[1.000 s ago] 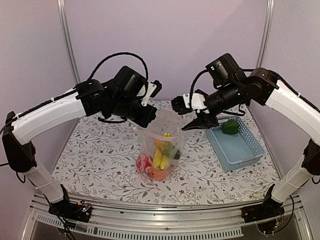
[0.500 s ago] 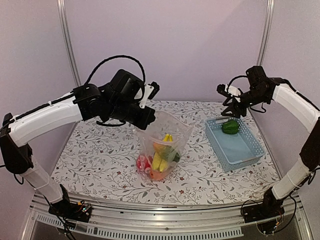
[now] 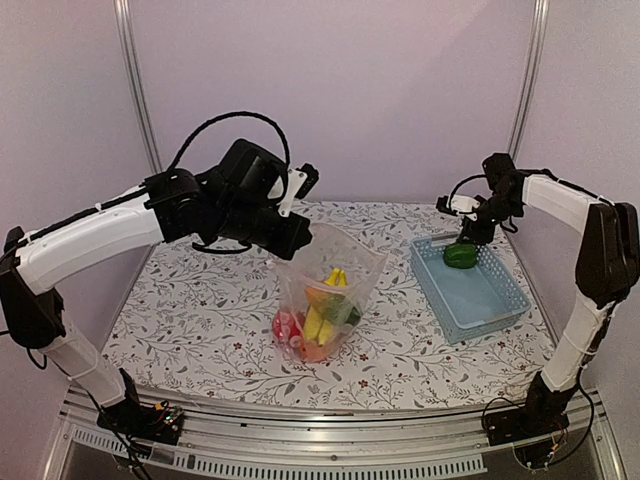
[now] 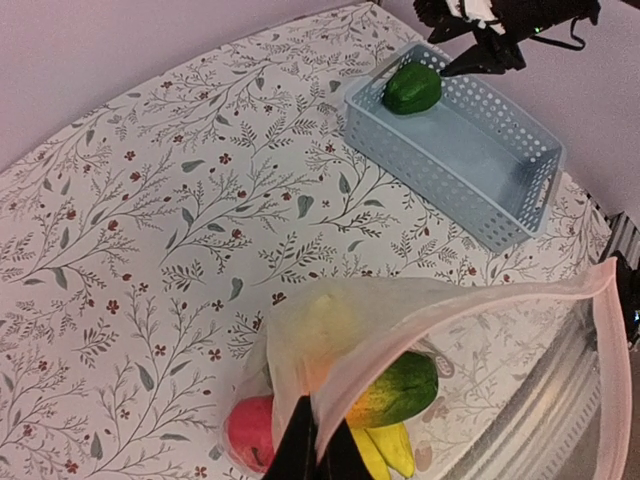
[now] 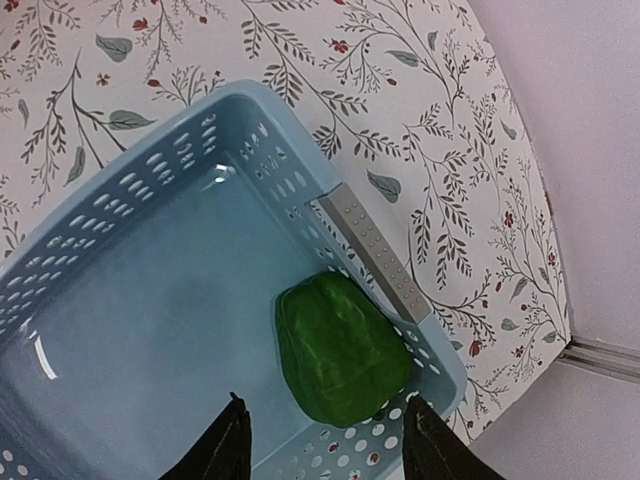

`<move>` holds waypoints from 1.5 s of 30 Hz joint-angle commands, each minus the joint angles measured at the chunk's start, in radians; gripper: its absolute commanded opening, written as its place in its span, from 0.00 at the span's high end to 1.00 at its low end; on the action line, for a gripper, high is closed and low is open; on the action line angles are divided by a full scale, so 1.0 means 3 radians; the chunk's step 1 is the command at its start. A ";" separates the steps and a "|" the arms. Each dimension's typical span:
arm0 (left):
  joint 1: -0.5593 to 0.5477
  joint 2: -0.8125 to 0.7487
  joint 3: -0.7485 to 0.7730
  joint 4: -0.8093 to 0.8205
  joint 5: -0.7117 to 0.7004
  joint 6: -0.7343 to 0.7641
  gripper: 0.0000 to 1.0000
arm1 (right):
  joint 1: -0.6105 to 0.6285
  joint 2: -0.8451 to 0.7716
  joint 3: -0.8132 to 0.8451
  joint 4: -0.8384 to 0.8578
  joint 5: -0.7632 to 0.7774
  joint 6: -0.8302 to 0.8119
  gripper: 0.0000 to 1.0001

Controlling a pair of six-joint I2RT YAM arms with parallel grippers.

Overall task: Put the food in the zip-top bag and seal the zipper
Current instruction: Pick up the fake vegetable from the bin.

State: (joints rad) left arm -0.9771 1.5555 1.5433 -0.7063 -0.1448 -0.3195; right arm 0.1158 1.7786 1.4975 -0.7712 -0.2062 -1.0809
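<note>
The clear zip-top bag [image 3: 330,285] stands mid-table with its mouth held up. It holds a yellow banana [image 3: 325,320], a red fruit [image 3: 288,328] and an orange-green piece [image 4: 395,388]. My left gripper [image 4: 318,450] is shut on the bag's pale pink zipper strip [image 4: 470,310] at the mouth's left edge. It also shows in the top view [image 3: 296,236]. A green pepper [image 5: 340,358] lies in the far corner of the light blue basket [image 3: 470,288]. My right gripper [image 5: 325,440] is open just above the pepper, fingers on either side, not touching it.
The floral tablecloth [image 3: 200,300] covers the table. The basket [image 5: 120,300] holds only the pepper. Purple walls and metal posts [image 3: 135,80] close in the back. The table's front rail [image 3: 320,440] runs along the near edge.
My right arm has swung from above the bag's mouth out to the right and down over the basket's pepper. My left gripper has kept hold of the bag's mouth.
</note>
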 commanded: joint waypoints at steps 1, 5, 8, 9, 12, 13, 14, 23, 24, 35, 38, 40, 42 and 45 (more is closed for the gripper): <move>-0.0045 -0.0087 -0.0006 0.0069 0.0017 -0.0009 0.98 | 0.0005 0.0235 0.0082 0.0287 0.0483 -0.0204 0.53; -0.0042 -0.0097 0.0015 0.0059 0.0027 -0.0009 0.98 | 0.0004 0.0419 0.0133 0.0319 0.0562 -0.0316 0.57; -0.0044 -0.0097 0.0029 0.0037 0.0015 -0.0001 0.98 | 0.0007 0.0545 0.0158 0.0325 0.0583 -0.0376 0.59; -0.0045 -0.0096 0.0035 0.0030 0.0011 -0.0002 0.98 | 0.0005 0.0586 0.0170 0.0326 0.0591 -0.0382 0.59; -0.0045 -0.0102 0.0032 0.0028 0.0003 -0.0007 0.98 | 0.0003 0.0679 0.0183 0.0326 0.0611 -0.0390 0.59; -0.0043 -0.0100 0.0027 0.0028 0.0006 -0.0005 0.98 | 0.0007 0.0706 0.0183 0.0326 0.0614 -0.0390 0.60; -0.0045 -0.0099 0.0025 0.0028 -0.0001 -0.0006 0.97 | 0.0006 0.0741 0.0183 0.0330 0.0631 -0.0394 0.60; -0.0046 -0.0057 0.0035 0.0007 -0.0003 0.0033 0.97 | 0.0003 0.0901 0.0056 0.0453 0.0821 -0.0391 0.34; -0.0043 -0.0055 0.0031 0.0007 -0.0006 0.0035 0.97 | 0.0005 0.0906 0.0040 0.0453 0.0835 -0.0386 0.33; -0.0045 0.0023 0.0056 0.0020 0.0011 0.0078 0.97 | 0.0008 0.0786 -0.0248 0.0491 0.1038 -0.0324 0.56; -0.0042 0.0033 0.0061 0.0018 0.0029 0.0072 0.97 | 0.0008 0.0667 -0.0277 0.0350 0.0926 -0.0230 0.72; -0.0043 0.0031 0.0053 0.0018 0.0043 0.0061 0.97 | 0.0013 0.0493 -0.0294 0.0245 0.0839 -0.0164 0.73; -0.0045 0.0026 0.0038 0.0021 0.0052 0.0049 0.97 | 0.0021 0.0306 -0.0303 0.0144 0.0737 -0.0093 0.73; -0.0045 0.0016 0.0017 0.0023 0.0051 0.0040 0.97 | 0.0037 0.0000 -0.0261 -0.0062 0.0409 0.0026 0.72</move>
State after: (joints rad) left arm -0.9775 1.5524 1.5436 -0.7013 -0.1387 -0.3077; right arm 0.1230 1.9079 1.4128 -0.6765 0.0307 -1.1343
